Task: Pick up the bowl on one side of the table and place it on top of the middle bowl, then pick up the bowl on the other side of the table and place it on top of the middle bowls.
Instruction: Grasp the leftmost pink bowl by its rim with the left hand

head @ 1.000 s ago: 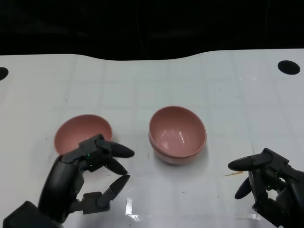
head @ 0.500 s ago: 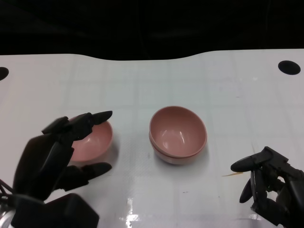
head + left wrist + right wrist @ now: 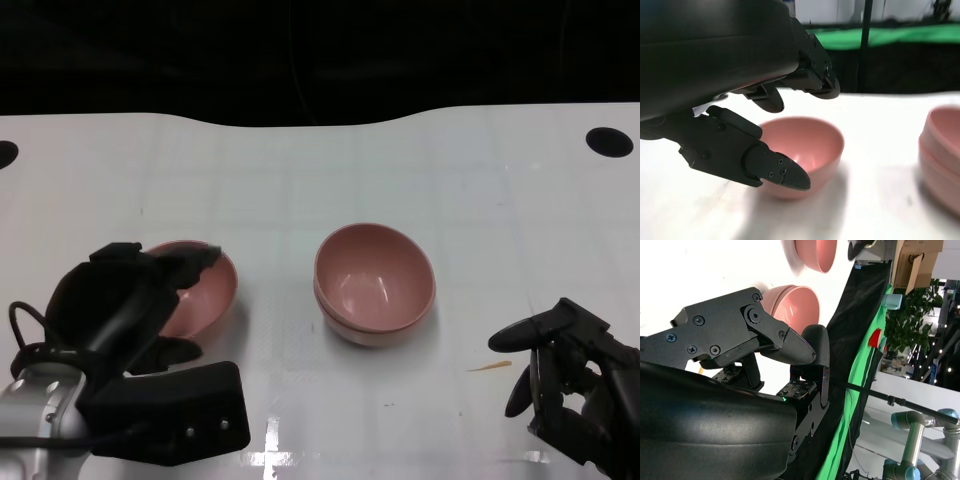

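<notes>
The glossy white worktop [image 3: 420, 170] carries a faint pale grid, black round holes near its edges and a small orange streak. A smooth pink single bowl [image 3: 205, 290] and the smooth pink stacked bowls [image 3: 374, 283] share one plain shade. The left hand [image 3: 125, 300] and the right hand [image 3: 570, 375] are matte black, beyond a silver forearm [image 3: 35, 415].

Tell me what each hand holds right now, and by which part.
Nothing is held. The left hand hangs open around the left bowl, not touching; the right hand is empty.

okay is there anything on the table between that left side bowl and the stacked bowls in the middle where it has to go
Nothing visible. Only bare white table lies between the left bowl and the middle stack.
</notes>
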